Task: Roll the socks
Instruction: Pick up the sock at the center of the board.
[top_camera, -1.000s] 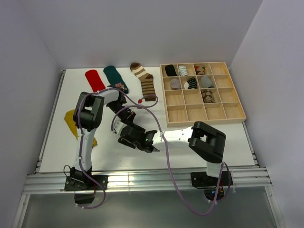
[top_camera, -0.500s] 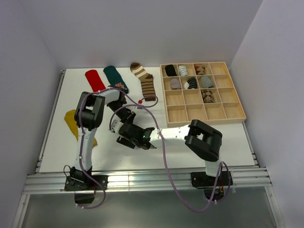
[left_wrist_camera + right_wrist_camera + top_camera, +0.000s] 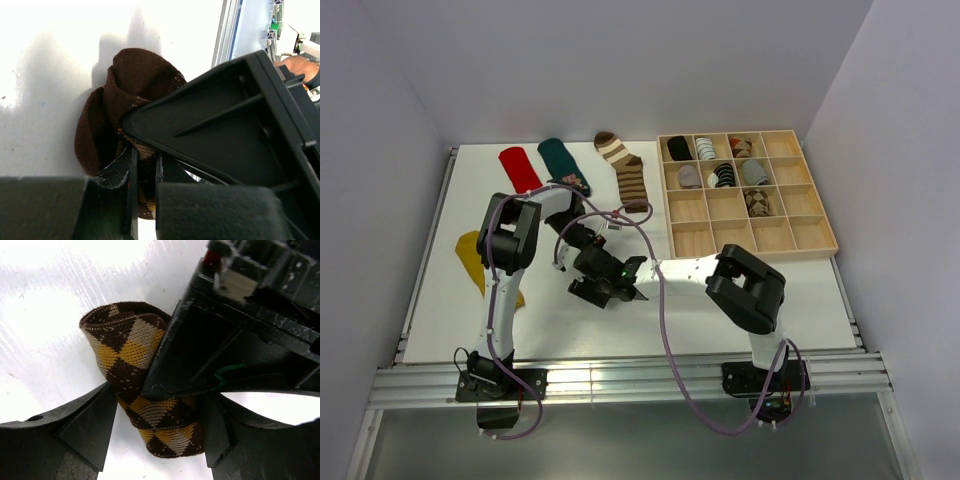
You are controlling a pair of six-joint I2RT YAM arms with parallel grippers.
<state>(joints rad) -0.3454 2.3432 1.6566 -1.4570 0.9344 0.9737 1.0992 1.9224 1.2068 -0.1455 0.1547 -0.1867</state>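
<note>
The brown argyle sock (image 3: pixel 131 354) lies rolled up on the white table between both grippers; the top view hides it under them. My left gripper (image 3: pixel 145 172) is shut on a fold of the argyle sock (image 3: pixel 135 80). My right gripper (image 3: pixel 160 432) is open, and its fingers (image 3: pixel 85 427) straddle the roll with almost no gap on either side. The two grippers meet at the table's middle: left (image 3: pixel 588 258), right (image 3: pixel 605 290). The red sock (image 3: pixel 520 168), the teal sock (image 3: pixel 560 162) and the striped sock (image 3: pixel 626 172) lie flat at the back. The mustard sock (image 3: pixel 472 255) lies at the left.
A wooden compartment tray (image 3: pixel 730 237) stands at the back right, with rolled socks in several of its upper cells. Purple cables loop over both arms. The table's metal rail runs along the near edge.
My right gripper has turned and come down a little around the argyle sock. The left arm has barely moved.
</note>
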